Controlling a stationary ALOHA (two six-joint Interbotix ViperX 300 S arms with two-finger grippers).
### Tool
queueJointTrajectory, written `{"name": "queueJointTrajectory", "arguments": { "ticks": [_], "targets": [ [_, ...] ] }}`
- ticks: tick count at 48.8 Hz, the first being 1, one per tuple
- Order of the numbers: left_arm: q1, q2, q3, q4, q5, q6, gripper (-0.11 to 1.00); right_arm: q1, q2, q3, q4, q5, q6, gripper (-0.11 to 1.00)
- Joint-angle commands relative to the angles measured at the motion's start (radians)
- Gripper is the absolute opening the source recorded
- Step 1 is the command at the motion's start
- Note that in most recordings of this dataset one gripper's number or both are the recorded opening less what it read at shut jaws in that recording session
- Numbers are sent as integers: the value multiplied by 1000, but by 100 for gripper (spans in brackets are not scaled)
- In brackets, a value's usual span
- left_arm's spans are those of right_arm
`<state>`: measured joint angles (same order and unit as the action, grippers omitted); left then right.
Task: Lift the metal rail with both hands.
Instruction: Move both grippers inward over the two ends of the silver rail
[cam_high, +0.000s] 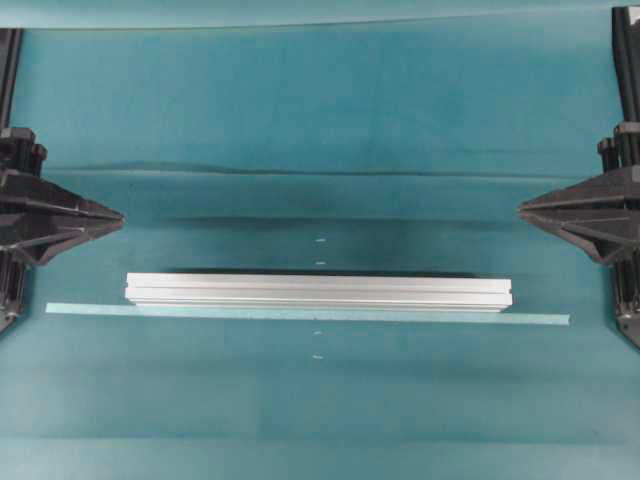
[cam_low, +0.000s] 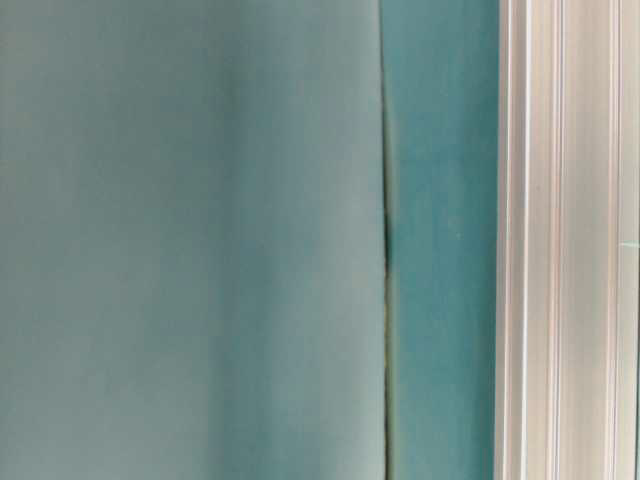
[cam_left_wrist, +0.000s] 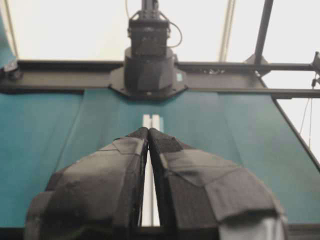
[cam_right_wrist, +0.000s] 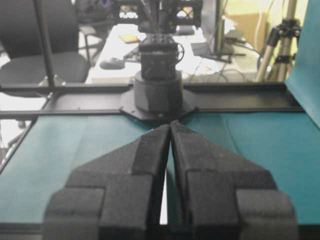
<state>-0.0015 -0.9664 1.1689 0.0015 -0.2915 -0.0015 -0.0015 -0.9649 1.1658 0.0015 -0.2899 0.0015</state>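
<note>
Flanking metal rail (cam_high: 318, 290), hands slightly open.

You see a wrinkled teal cloth table cover (cam_high: 320, 120), a thin pale teal flat tape strip (cam_high: 540, 319) lying across it, and a black office chair (cam_right_wrist: 30, 60) beyond.

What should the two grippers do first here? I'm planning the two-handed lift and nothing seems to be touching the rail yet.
Probably open both sets of jaws wider, then bring each arm in over its end of the metal rail. The left gripper and right gripper hang slightly open above the table's edges, clear of the rail, which lies flat on the teal cloth beside the tape strip.
</note>
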Motion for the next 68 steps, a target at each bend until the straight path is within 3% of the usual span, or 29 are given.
{"name": "queueJointTrajectory", "arguments": {
  "ticks": [1, 4, 9, 16, 24, 43, 54, 68],
  "targets": [
    [12, 58, -54, 12, 34, -44, 14, -9, 17, -5, 14, 2, 9, 14],
    [25, 86, -87, 12, 78, -74, 14, -14, 21, -6, 57, 44, 18, 10],
    [26, 123, -152, 17, 161, -87, -1, -46, 28, -35, 112, 181, 46, 0],
    [26, 156, -219, 17, 293, -86, -5, -104, 57, -120, 112, 442, 81, -2],
    [26, 206, -295, 17, 485, -89, -5, -143, 158, -244, 107, 678, 78, -2],
    [29, 431, -482, 17, 862, -87, -5, -137, 545, -492, 97, 1042, 67, -2],
    [31, 551, -565, 26, 1002, -81, -5, -127, 652, -594, 97, 1175, -18, -2],
    [23, 603, -574, 26, 1052, -58, -5, -98, 732, -607, 97, 1227, -67, 0]
  ]
}}
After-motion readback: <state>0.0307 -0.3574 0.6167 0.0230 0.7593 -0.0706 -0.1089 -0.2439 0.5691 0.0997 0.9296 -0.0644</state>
